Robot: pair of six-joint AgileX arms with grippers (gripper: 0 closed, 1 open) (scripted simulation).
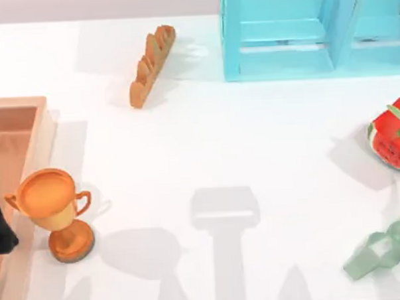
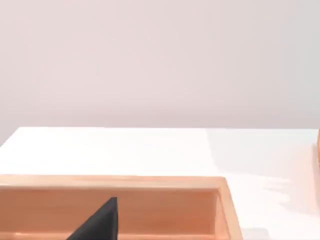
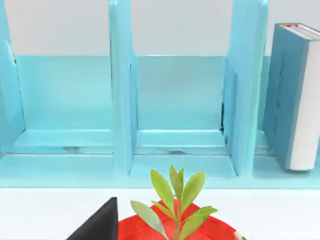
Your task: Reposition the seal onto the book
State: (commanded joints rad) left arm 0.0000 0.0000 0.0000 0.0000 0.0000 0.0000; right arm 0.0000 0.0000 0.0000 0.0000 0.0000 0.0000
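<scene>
seal: I cannot tell where it sits; I guess small, light, hard, best grabbed by its knob | book (image 3: 295, 95): stands up in blue shelf (image 3: 120, 100) | right pincer (image 3: 100, 220) over red fruit (image 3: 175, 231), left pincer (image 2: 100, 222) over wooden tray (image 2: 150, 182): cannot tell how open

An orange trophy (image 1: 54, 211) stands lower left beside a wooden tray (image 1: 17, 141), bread (image 1: 151, 64) upper centre, a light-blue shelf (image 1: 301, 32) upper right.

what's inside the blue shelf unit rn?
In the right wrist view, the shelf unit holds a teal book standing upright in one end compartment; two compartments beside it show nothing. Past the picture's edges I can't tell.
</scene>
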